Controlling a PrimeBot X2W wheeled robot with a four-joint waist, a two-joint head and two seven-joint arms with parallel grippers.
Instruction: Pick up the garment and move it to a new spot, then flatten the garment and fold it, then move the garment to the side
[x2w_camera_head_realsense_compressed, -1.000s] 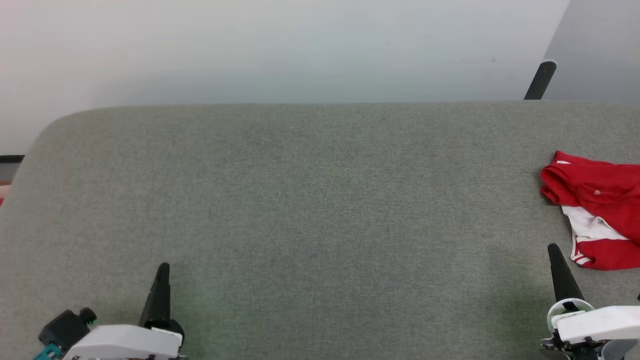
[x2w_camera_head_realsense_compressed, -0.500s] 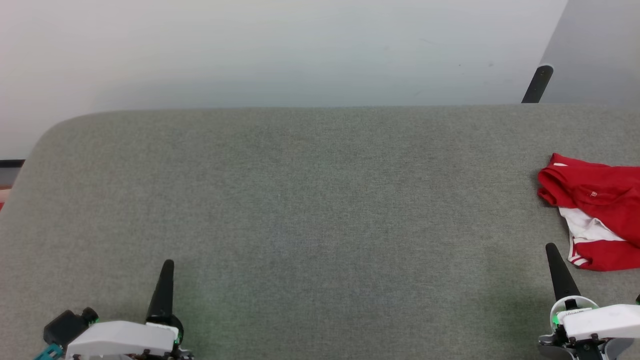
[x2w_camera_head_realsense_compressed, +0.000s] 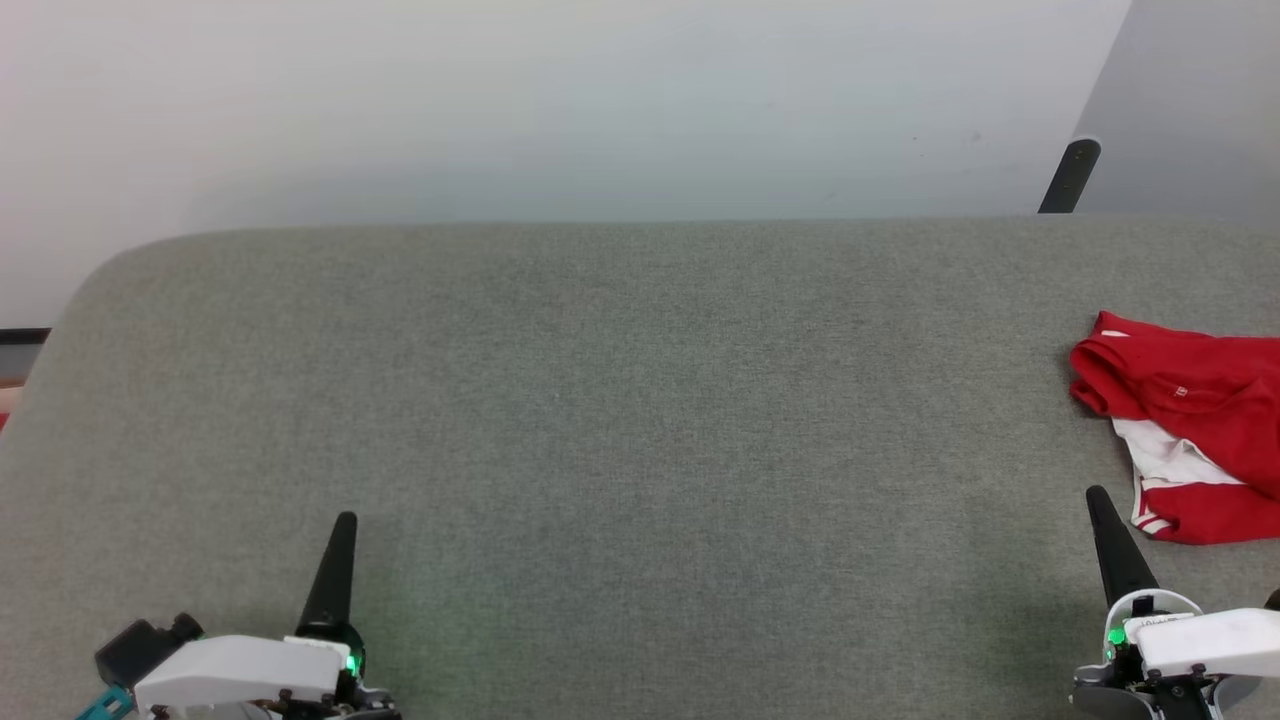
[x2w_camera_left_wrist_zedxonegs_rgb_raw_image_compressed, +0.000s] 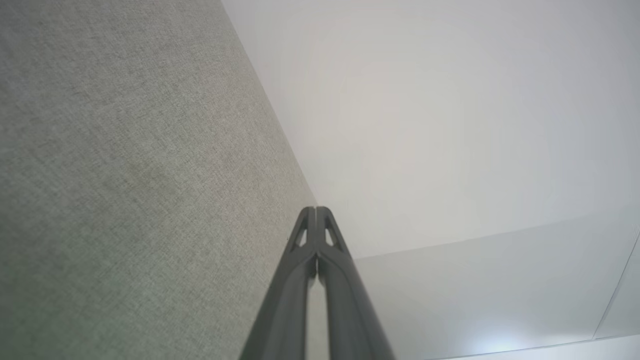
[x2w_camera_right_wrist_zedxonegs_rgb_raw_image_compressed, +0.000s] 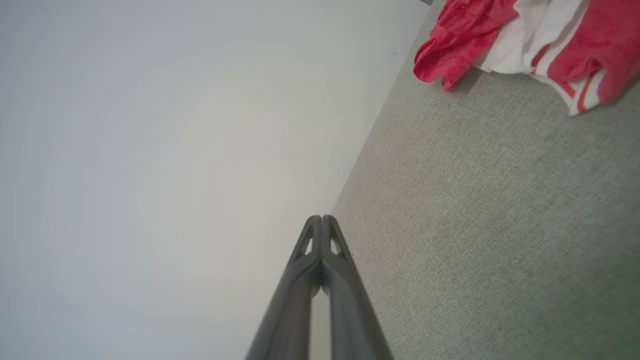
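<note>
The garment (x2w_camera_head_realsense_compressed: 1190, 400) lies crumpled in a heap at the far right of the desk (x2w_camera_head_realsense_compressed: 640, 400), red cloth bunched on top with white lining and striped trim showing along its near side. Part of it runs past the right border of the head view, so its full extent cannot be told. The step in hand looks like the first pick-up. The right hand (x2w_camera_head_realsense_compressed: 1100, 505) is nearest, just short of the heap's near-left corner, its two fingers pressed together and holding nothing. It will need to part them before going in, then pinch a raised red fold rather than the flat trim, taking enough layers that the cloth does not slip on the lift. The left hand (x2w_camera_head_realsense_compressed: 344, 525), likewise closed and empty, sits well apart at the near left. Between them the middle of the desk is a broad bare stretch, a sensible new spot with room to spread and fold. The far edge meets a pale wall (x2w_camera_head_realsense_compressed: 600, 100), the far-left corner is rounded, and a dark post (x2w_camera_head_realsense_compressed: 1068, 175) stands beyond the far right edge, so the carry is best kept low and inward.
</note>
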